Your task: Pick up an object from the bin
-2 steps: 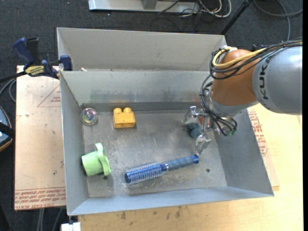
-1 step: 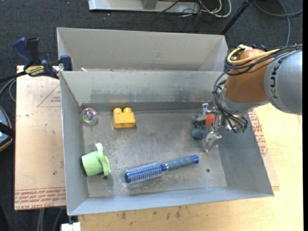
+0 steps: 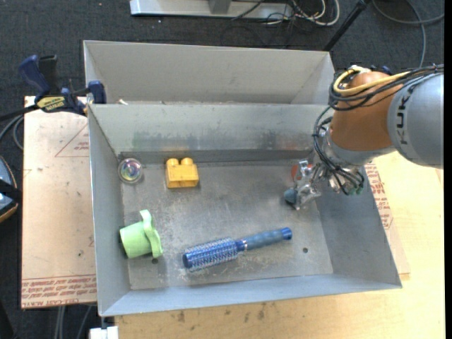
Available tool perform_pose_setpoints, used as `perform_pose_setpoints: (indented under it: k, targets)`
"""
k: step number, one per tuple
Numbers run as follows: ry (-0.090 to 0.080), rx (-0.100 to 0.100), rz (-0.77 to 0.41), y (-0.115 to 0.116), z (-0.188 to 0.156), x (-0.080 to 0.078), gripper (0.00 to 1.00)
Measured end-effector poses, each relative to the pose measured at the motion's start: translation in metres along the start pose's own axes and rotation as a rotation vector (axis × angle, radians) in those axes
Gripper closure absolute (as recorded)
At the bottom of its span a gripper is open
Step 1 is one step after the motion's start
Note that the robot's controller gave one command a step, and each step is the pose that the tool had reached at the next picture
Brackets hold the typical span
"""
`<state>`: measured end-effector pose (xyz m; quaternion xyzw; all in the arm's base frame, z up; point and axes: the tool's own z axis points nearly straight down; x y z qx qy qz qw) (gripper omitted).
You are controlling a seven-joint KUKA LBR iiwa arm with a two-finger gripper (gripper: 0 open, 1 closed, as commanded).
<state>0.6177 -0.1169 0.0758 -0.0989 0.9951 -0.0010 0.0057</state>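
The tool [image 3: 302, 188], its opening impossible to tell, hangs low at the right of the bin [image 3: 212, 129], close to the handle end of the blue hairbrush [image 3: 233, 248], which lies alone and so probably suits a clean pick.

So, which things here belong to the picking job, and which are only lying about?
Job in hand: gripper; small dark thing just beside it, far right.
Lying about: blue hairbrush; green cup on its side; yellow block; small shiny round thing.

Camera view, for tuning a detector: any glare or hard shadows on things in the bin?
In the camera view the shiny round thing at back left glints; the green cup and blue brush cast only faint shadows on the bin floor.
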Motion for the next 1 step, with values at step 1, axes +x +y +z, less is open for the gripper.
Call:
perform_pose_setpoints:
  k: [1]
  targets:
    - [0.000,0.000,-0.072,0.0222,-0.1867,0.0264,1.00]
